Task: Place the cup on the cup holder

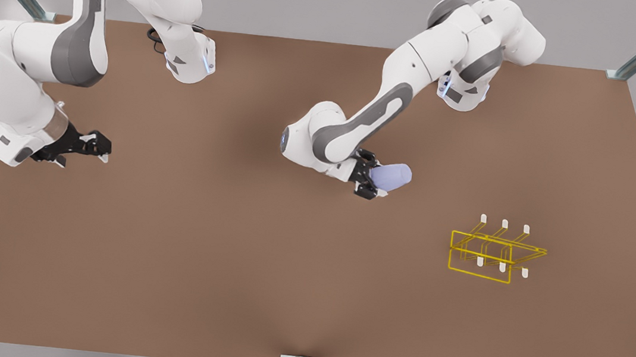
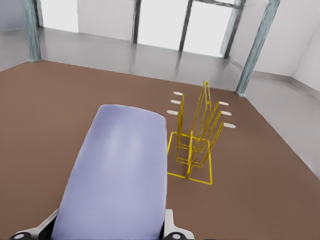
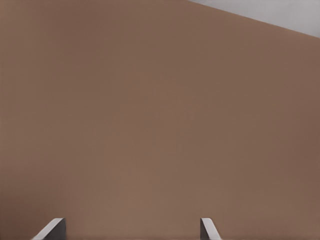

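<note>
Holding the cup (image 1: pixel 392 175) clamped between its fingers, the left gripper (image 1: pixel 370 180) sits mid-table with the cup lying sideways and sticking out ahead of the fingertips, clear of the table (image 1: pixel 224 263) surface as far as the front view suggests. In the left wrist view the cup (image 2: pixel 117 175) juts out straight ahead of the gripper, with the cup holder (image 2: pixel 196 137) beyond it and a bit off to one side, well apart, no contact. The front view puts the cup holder (image 1: pixel 495 251) standing free on the table, its pegs bare. Status, judged: pick done, cup in transit; still left are closing the gap to the rack, lining the cup up over a white-tipped peg, seating it, letting go. Cup orientation probably needs a wrist turn before it can drop onto a peg. The right gripper (image 1: pixel 95 147) waits on the far side from the rack, fingers (image 3: pixel 51 229) spread apart and holding nothing, bare table ahead of it.
</note>
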Controlling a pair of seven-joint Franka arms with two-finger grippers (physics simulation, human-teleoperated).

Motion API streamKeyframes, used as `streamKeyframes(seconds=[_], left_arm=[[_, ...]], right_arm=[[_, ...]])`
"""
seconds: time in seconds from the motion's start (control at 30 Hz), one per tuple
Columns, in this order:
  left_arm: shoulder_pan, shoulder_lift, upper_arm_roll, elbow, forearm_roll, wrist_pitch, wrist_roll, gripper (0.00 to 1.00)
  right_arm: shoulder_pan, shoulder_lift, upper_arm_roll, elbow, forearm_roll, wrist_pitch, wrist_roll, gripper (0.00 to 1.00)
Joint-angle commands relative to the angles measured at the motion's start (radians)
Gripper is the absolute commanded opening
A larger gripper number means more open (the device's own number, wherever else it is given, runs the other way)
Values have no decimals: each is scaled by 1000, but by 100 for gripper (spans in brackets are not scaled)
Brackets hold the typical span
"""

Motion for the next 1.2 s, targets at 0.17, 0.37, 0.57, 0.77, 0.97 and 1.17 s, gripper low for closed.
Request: streamKeyframes(seconds=[0.17, 0.37, 0.57, 0.77, 0.97, 1.17], left_arm=[[84, -12, 48, -226, 493, -85, 48, 80], [202, -121, 51, -574, 717, 145, 6, 83], [263, -130, 51, -689, 794, 149, -52, 81], [229, -195, 21, -770, 742, 137, -101, 81], [237, -215, 16, -832, 723, 149, -144, 81], [275, -242, 19, -921, 766, 180, -196, 81]], right_arm=[[-7, 19, 0, 6, -2, 17, -1, 100], [0, 29, 0, 4, -2, 17, -1, 100], [-3, 27, 0, 6, -2, 14, -1, 100], [-3, 27, 0, 6, -3, 11, -1, 100], [-1, 29, 0, 6, -3, 14, -1, 100], [-1, 29, 0, 6, -3, 17, -1, 100]])
